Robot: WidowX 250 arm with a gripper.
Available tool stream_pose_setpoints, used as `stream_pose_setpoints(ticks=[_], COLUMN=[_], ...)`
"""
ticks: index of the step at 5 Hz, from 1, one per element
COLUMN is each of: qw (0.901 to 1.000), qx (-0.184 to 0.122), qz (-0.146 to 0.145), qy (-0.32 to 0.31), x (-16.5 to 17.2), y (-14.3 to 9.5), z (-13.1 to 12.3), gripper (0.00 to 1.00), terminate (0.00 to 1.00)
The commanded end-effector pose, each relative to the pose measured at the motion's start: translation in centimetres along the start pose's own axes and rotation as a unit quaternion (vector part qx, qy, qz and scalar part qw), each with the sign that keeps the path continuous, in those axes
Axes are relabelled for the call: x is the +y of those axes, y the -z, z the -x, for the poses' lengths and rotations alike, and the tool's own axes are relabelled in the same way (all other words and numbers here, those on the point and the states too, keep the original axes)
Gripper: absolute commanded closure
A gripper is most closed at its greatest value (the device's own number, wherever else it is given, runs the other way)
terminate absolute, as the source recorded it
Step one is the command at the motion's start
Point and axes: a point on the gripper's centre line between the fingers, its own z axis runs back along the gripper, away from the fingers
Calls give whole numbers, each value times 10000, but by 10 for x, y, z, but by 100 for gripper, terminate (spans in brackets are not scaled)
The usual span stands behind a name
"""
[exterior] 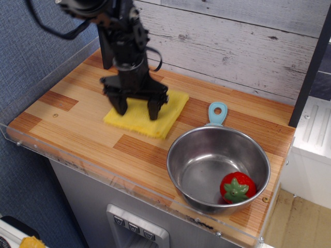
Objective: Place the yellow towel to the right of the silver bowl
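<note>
Yellow towel [146, 116] sits left of the silver bowl [217, 170], toward the middle of the wooden surface [77, 121], nearer the left edge than the right. So the goal isn't met: it has to end up on the bowl's right.

Tool [135, 109] is right over the towel, fingers spread apart with one tip at each side of the cloth's middle. Tips look down on or very close to the fabric. I can't tell if any cloth is pinched between them; the frame is blurred there, and the jaws read as open rather than clamped.

Bowl is at the front-right corner, blue handle pointing toward the back wall, with a red strawberry toy [237, 187] inside. It's hard up against the right edge, so I judge there's little bare surface to its right. The only open patch I see is the back-right corner beside the handle.

My read: early to mid task. Still left: get a grip on the towel, carry it past the bowl, drop it right. Tight fit is the risk.
</note>
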Motion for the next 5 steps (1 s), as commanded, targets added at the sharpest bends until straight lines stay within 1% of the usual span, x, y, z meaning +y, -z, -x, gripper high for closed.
stream_pose_setpoints(ticks=[1, 2, 3, 4, 5], qw=[9990, 9983, 9980, 9981, 9982], qx=[219, 250, 211, 36, -211], qz=[329, 330, 360, 261, 195], qy=[223, 412, 471, 561, 532], x=[4, 1, -1, -10, -17], y=[-27, -36, -41, -66, -99], z=[40, 44, 43, 34, 25], gripper=[0, 0, 0, 0, 0], terminate=[0, 0, 0, 0, 0])
